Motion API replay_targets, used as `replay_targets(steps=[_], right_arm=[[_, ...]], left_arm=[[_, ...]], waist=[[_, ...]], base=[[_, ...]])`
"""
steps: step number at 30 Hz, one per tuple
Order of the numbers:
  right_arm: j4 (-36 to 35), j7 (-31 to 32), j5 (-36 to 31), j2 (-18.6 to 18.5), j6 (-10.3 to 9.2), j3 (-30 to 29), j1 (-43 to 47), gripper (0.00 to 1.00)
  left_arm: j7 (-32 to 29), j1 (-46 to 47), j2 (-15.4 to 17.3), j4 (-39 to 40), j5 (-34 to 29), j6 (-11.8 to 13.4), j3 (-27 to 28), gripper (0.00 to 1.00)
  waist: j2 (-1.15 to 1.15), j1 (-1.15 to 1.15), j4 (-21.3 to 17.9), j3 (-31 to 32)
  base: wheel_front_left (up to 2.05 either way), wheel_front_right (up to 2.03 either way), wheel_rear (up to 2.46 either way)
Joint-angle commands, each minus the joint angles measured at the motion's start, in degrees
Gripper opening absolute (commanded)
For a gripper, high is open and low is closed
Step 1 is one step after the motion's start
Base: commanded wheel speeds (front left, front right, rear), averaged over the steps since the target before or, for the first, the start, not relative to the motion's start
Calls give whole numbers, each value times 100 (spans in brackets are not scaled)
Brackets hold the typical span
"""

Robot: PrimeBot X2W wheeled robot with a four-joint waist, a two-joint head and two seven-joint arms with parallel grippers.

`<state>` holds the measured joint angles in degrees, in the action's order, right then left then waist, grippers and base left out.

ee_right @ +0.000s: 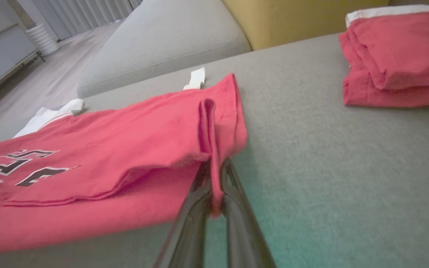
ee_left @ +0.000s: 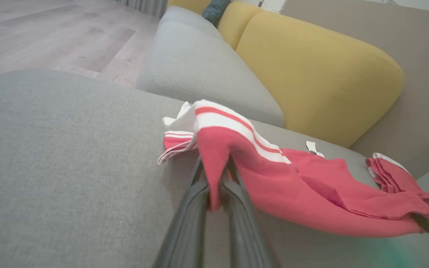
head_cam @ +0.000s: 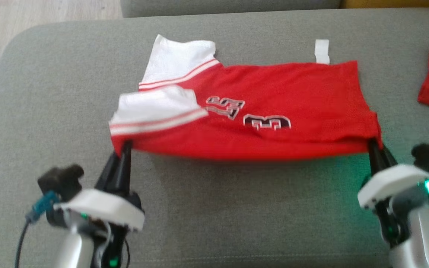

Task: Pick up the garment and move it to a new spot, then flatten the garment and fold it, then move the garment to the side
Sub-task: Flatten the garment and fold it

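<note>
Red garment, near corners clamped by left gripper at seven o'clock, right gripper at four; grey cushion spreads toward six.

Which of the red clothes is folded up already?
The small red bundle off to the right, lying alone; the numbered jersey is spread wide.

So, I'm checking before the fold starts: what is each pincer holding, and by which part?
Both hold the red shirt: the left pincer pinches its near corner by the white sleeves, the right pincer its near corner at the other end.
</note>
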<state>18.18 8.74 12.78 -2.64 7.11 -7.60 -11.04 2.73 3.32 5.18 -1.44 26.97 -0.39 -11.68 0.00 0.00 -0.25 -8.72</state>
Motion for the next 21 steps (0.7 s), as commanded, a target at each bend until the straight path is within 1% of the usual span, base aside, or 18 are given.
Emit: replay_targets(steps=[1, 7, 13, 14, 15, 16, 17, 18, 19, 20, 21], right_arm=[[-357, 75, 55, -24, 37, 134, 119, 0], [-987, 335, 158, -24, 37, 75, 875, 0], [-1163, 420, 185, -24, 37, 113, 1103, 0], [-1175, 430, 185, -24, 37, 131, 1101, 1], [-1185, 423, 193, -24, 37, 137, 1093, 29], [-1185, 423, 193, -24, 37, 137, 1093, 29], [-1189, 409, 193, -24, 37, 138, 1084, 47], [-1189, 400, 189, -24, 37, 145, 1078, 96], [-1191, 381, 188, -24, 37, 141, 1072, 100], [-1196, 358, 185, -24, 37, 139, 1068, 100], [-1204, 340, 182, -24, 37, 140, 1070, 100]], left_arm=[[-42, -94, 110, 269, -12, 50, 168, 0], [-219, -746, 116, 531, 85, 154, 96, 0], [-299, -932, 102, 494, 118, 201, 16, 0], [-313, -927, 106, 469, 120, 210, 15, 0], [-320, -914, 112, 444, 119, 222, 21, 0], [-320, -914, 112, 444, 119, 222, 21, 0], [-326, -902, 122, 413, 113, 248, 38, 0], [-336, -890, 137, 383, 108, 272, 58, 6], [-334, -878, 152, 363, 105, 285, 76, 31], [-327, -870, 169, 353, 106, 294, 97, 75], [-328, -865, 198, 347, 99, 303, 118, 100]], waist=[[0, 0, 0, 5], [0, 0, -58, -75], [0, 0, -125, -186], [0, 0, -142, -205], [0, 0, -154, -216], [0, 0, -154, -216], [0, 0, -170, -228], [0, 0, -189, -241], [0, 0, -208, -251], [0, 0, -231, -261], [0, 0, -254, -271]], base=[[0, 0, 0], [0, 0, 0], [0, 0, 0], [0, 0, 0], [0, 0, 0], [0, 0, 0], [0, 0, 0], [0, 0, 0], [0, 0, 0], [0, 0, 0], [0, 0, 0]])
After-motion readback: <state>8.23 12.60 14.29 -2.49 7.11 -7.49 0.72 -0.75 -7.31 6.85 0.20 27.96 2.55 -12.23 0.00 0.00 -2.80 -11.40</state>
